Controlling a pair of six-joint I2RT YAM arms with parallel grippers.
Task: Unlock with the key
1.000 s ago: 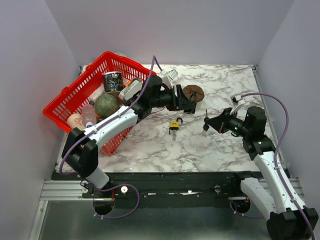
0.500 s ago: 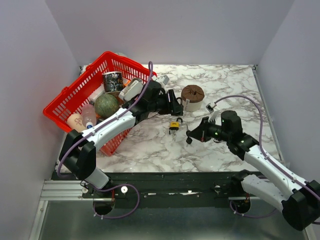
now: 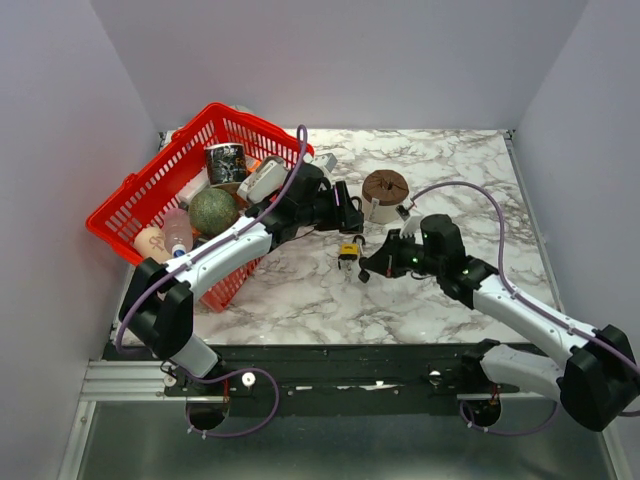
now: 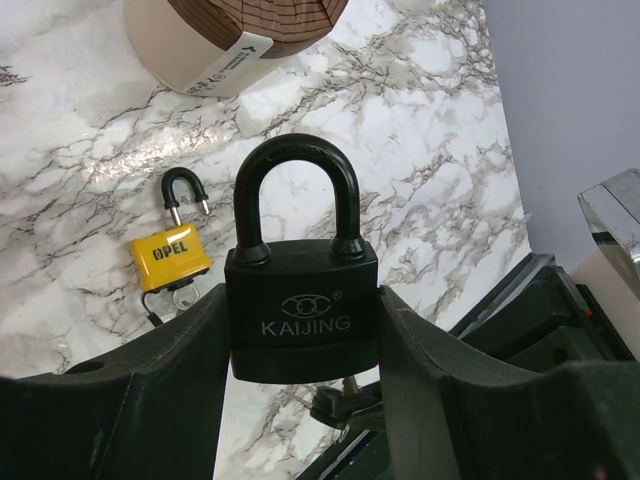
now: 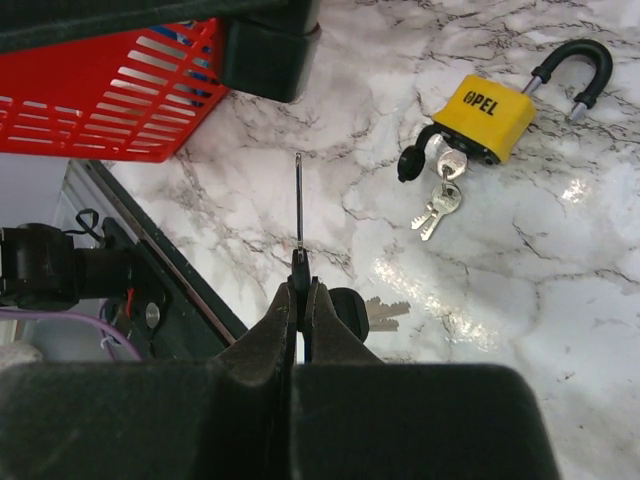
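The top and right wrist views take in the red basket (image 3: pixel 170 200) at the table's (image 3: pixel 450 160) left. The left wrist view shows the left gripper (image 4: pixel 303 350) clamped on a black padlock (image 4: pixel 300 300), its shackle shut. The right wrist view shows the yellow padlock (image 5: pixel 485 115) lying with its shackle open. It also shows the right gripper (image 5: pixel 300 300) pinched on the key (image 5: pixel 298 215), held above the table. The key is a thin silvery blade seen edge-on, its black head between the fingers.

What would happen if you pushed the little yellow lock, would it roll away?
Probably not: the yellow padlock lies flat on its boxy body, so it would likely slide. Its shackle looks stiff. The loose keys hanging from it would probably drag along.
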